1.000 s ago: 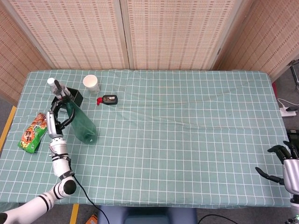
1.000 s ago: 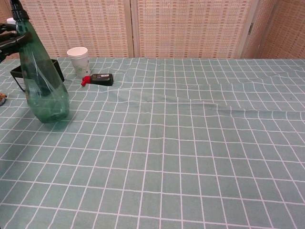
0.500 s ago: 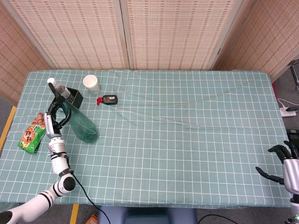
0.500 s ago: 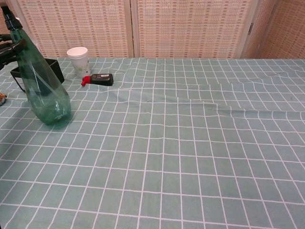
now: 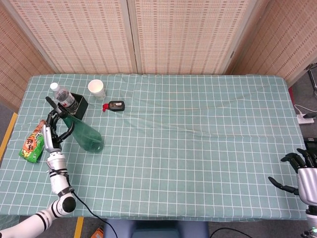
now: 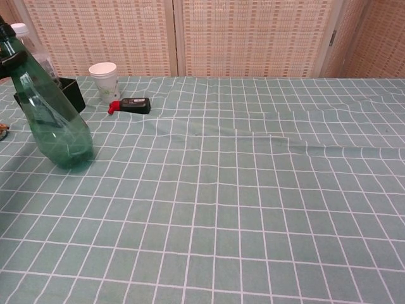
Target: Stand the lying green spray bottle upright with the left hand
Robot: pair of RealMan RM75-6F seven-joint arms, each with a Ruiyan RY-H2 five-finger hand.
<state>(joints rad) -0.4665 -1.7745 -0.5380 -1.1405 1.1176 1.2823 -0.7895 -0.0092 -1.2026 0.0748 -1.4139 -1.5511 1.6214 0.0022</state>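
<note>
The green spray bottle (image 5: 85, 132) rests on its base at the table's left side and leans toward the left edge, its black nozzle up. The chest view shows the bottle (image 6: 57, 120) tilted the same way, its top at the frame's left edge. My left hand (image 5: 53, 127) is beside the neck with its fingers curled around it, holding the bottle. The left hand itself is cut off in the chest view. My right hand (image 5: 300, 173) hangs off the table's near right corner, fingers spread, holding nothing.
A clear water bottle (image 5: 62, 96) leans in a black box (image 5: 79, 103) just behind the spray bottle. A paper cup (image 5: 96, 88) and a black device with a red tip (image 5: 115, 105) lie further back. A snack packet (image 5: 31, 144) is at the left edge.
My left hand has drawn back to the left with the bottle's neck. The bottle's top has swung left, so it leans more, while its base stays put.
</note>
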